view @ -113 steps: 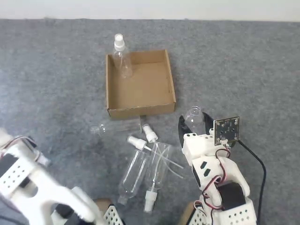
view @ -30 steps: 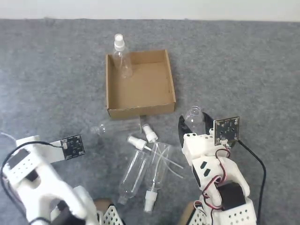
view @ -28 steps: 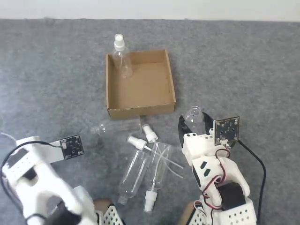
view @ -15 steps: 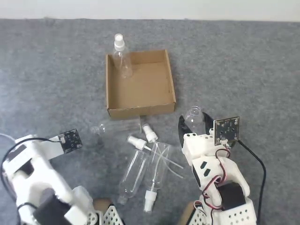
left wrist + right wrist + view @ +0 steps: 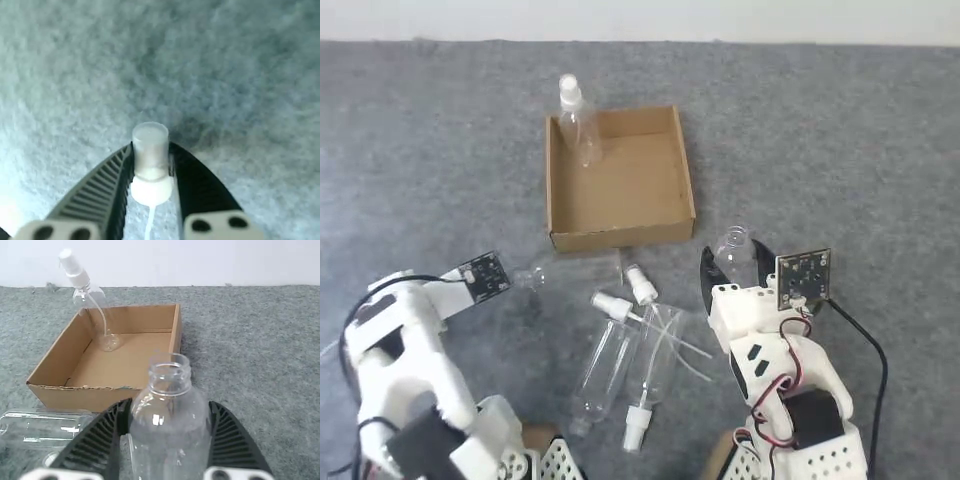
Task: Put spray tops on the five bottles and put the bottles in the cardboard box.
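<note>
While the right tool (image 5: 167, 415) pinches an uncapped bottle (image 5: 169, 390) upright at the lower right of the high view, just below the cardboard box (image 5: 620, 238), the left tool (image 5: 150, 157) is clamped on 1 spray top (image 5: 149, 137) over the grey bench (image 5: 840, 150) at lower left. 1 capped bottle (image 5: 580, 130) stands in the box's upper left corner; 3 loose bottles (image 5: 605, 365) lie below the box.
</note>
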